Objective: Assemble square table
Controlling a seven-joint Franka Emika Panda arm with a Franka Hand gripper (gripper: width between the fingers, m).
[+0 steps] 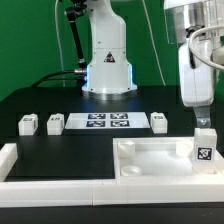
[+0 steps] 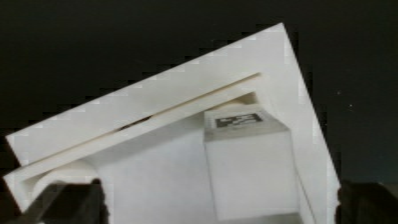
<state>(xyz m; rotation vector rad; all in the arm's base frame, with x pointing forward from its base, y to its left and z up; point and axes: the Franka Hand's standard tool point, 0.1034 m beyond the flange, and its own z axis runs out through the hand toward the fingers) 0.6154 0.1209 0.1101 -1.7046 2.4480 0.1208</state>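
The white square slab (image 1: 155,160) lies flat at the front, towards the exterior view's right. One white leg (image 1: 204,147) with a tag stands upright on its corner at the exterior view's right. My gripper (image 1: 203,124) hangs straight above this leg. In the wrist view the slab (image 2: 143,150) fills part of the frame and the leg (image 2: 249,165) stands between my dark fingertips (image 2: 63,205). The jaws are wide apart and touch nothing, so the gripper (image 2: 214,208) is open. Three more legs (image 1: 28,124), (image 1: 55,124), (image 1: 159,121) stand in a row on the black table.
The marker board (image 1: 105,122) lies between the loose legs. Long white border rails (image 1: 60,172) run along the front and the exterior view's left. The robot base (image 1: 108,60) stands at the back middle, before a green curtain.
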